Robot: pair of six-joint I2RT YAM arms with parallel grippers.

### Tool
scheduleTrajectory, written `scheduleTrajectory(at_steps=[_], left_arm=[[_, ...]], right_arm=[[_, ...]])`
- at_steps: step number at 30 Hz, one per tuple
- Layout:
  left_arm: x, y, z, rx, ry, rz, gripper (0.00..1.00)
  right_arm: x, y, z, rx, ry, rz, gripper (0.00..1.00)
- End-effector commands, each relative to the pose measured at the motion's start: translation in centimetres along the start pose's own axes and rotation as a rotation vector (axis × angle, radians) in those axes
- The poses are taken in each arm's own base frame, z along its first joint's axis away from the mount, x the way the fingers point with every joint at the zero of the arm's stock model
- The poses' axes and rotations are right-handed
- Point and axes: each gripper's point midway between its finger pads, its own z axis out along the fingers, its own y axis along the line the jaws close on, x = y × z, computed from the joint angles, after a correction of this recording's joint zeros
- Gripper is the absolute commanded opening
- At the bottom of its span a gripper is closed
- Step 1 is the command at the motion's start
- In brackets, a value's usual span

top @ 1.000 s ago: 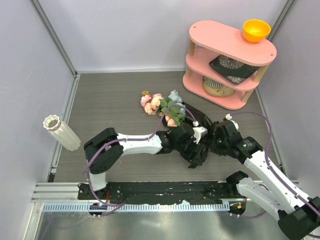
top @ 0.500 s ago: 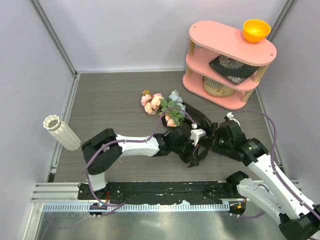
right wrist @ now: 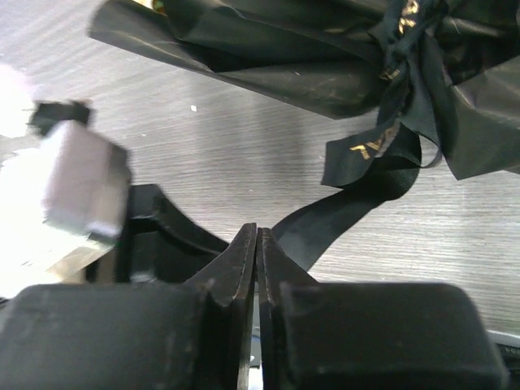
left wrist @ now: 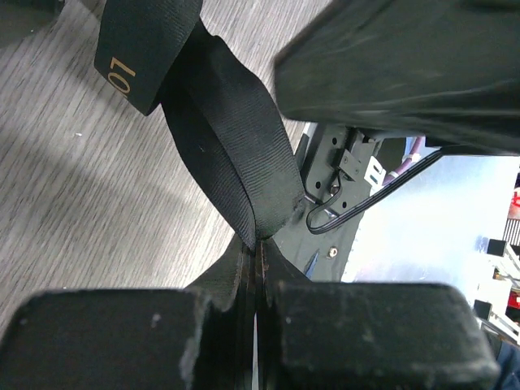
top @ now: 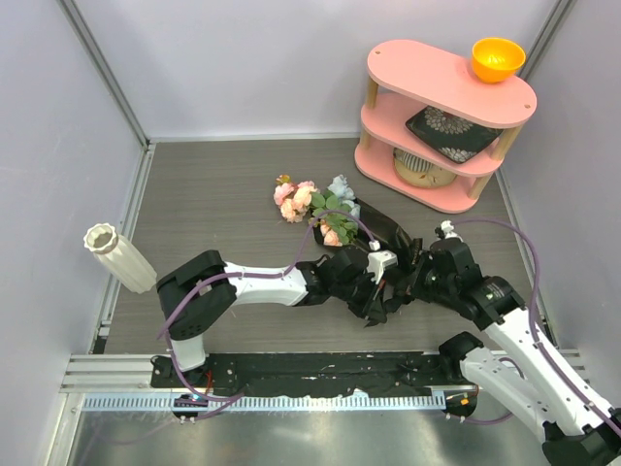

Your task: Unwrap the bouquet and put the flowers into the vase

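The left end effector (left wrist: 258,248) pinches the black ribbon (left wrist: 231,146) of the bouquet (top: 330,209); the right end effector (right wrist: 257,237) is pressed together just beside that ribbon.

A pink three-tier shelf (top: 427,73) stands at the far right corner of the grey wood-grain surface (top: 223,184). Top tier, right end: an orange bowl (top: 498,58). Middle tier: a black floral-patterned plate (top: 451,131). Bottom tier: a ribbed white cup (top: 419,167).
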Motion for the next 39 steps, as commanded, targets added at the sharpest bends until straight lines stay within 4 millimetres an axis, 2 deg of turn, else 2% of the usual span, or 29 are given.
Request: scheduleTrajectory(at_steps=[1, 2, 5, 11, 17, 21, 25, 28, 38, 39], left_arm=[[-2.4, -2.2, -1.0, 0.051, -0.082, 0.036, 0.00], [-2.3, -2.1, -1.0, 0.049, -0.079, 0.036, 0.00], [-2.1, -1.9, -0.9, 0.043, -0.075, 0.032, 0.00], [-2.0, -1.8, -0.4, 0.046, -0.073, 0.013, 0.00], [-1.8, -1.9, -0.2, 0.056, -0.056, 0.011, 0.00], [-1.8, -1.9, -0.3, 0.055, -0.052, 0.007, 0.00], [-1.8, -2.4, -0.2, 0.073, -0.046, 0.010, 0.00], [-1.6, -2.6, -0.2, 0.074, -0.032, 0.008, 0.00], [-1.8, -3.7, -0.4, 0.092, -0.038, 0.023, 0.00], [-1.7, -3.7, -0.3, 0.093, -0.036, 0.022, 0.00]], right_arm=[[1.2, -1.3, 1.5, 0.051, 0.045, 0.022, 0.13], [1.6, -2.0, 1.9, 0.091, 0.060, 0.036, 0.24], [1.8, -3.7, 2.0, 0.190, 0.075, 0.019, 0.34], [2.1, -3.7, 2.1, 0.176, 0.080, 0.028, 0.43], [2.6, -6.0, 2.3, 0.277, 0.046, 0.098, 0.45], [2.5, -6.8, 2.5, 0.314, -0.018, 0.260, 0.45], [1.3, -5.1, 2.8, 0.199, -0.119, 0.457, 0.41], [1.8, -4.8, 3.4, 0.174, -0.104, 0.528, 0.41], [2.1, -4.3, 4.0, 0.138, -0.092, 0.604, 0.40], [2.1, -4.3, 4.1, 0.133, -0.095, 0.614, 0.37]])
